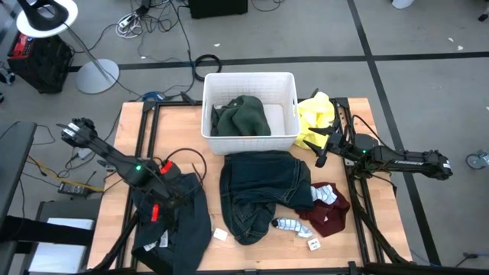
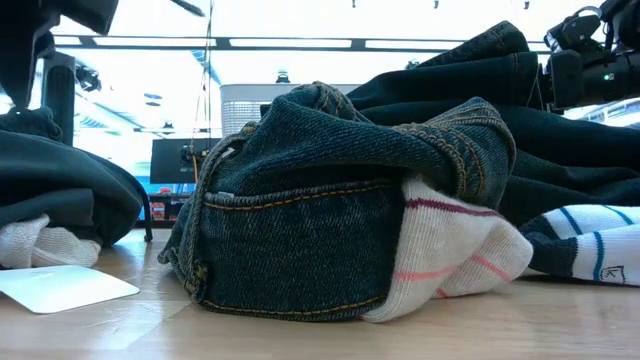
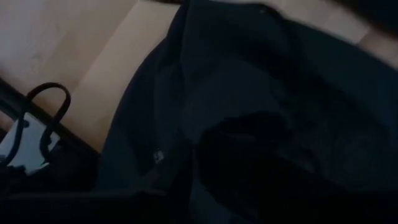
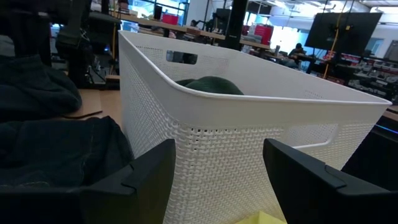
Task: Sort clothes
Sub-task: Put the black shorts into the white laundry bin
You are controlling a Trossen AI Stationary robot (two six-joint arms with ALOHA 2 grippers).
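Here, 1 green garment [image 1: 243, 116] in bin [image 1: 250, 79], right end effector [image 1: 319, 151] spread, left end effector [image 1: 180, 192] unclear.

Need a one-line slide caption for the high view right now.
White bin holds a dark green garment; jeans lie mid-table, left gripper over a navy garment.

bins: 1, white bin [image 1: 286, 84], upper centre | garments: 5 – green [image 1: 243, 116] in bin, yellow [image 1: 315, 114] upper right, jeans [image 1: 263, 191] centre, navy [image 1: 177, 221] lower left, maroon [image 1: 330, 218] lower right | striped socks: 2 [image 1: 289, 224], [image 1: 325, 195] | white tags: 2 [image 1: 220, 234], [image 1: 313, 244] | arms: 2
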